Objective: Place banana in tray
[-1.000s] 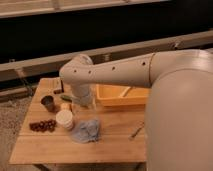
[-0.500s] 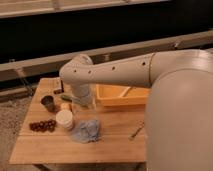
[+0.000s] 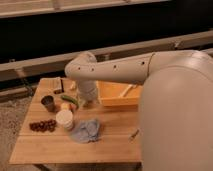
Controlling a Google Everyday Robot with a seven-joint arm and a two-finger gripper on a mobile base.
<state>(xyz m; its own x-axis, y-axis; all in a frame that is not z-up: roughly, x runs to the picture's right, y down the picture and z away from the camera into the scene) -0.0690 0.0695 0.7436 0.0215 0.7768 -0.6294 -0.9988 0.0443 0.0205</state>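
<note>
The orange-yellow tray [image 3: 114, 100] stands on the wooden table [image 3: 110, 145], right of centre, with a long pale cream utensil [image 3: 128, 90] lying in it. A small pale-yellow piece that looks like the banana [image 3: 65, 106] lies just behind the white cup [image 3: 65, 119], left of the tray. My gripper [image 3: 86, 101] hangs from the white arm [image 3: 120, 72] just left of the tray's left wall, well above the table. It is close to the right of a dark green curved vegetable [image 3: 70, 99]. The wrist hides most of the gripper.
A dark metal cup [image 3: 48, 102] and a bunch of dark red grapes [image 3: 42, 125] sit at the left. A crumpled blue cloth [image 3: 85, 131] lies in front. A small utensil [image 3: 133, 134] lies near the right. Small blocks [image 3: 57, 84] sit at the back left.
</note>
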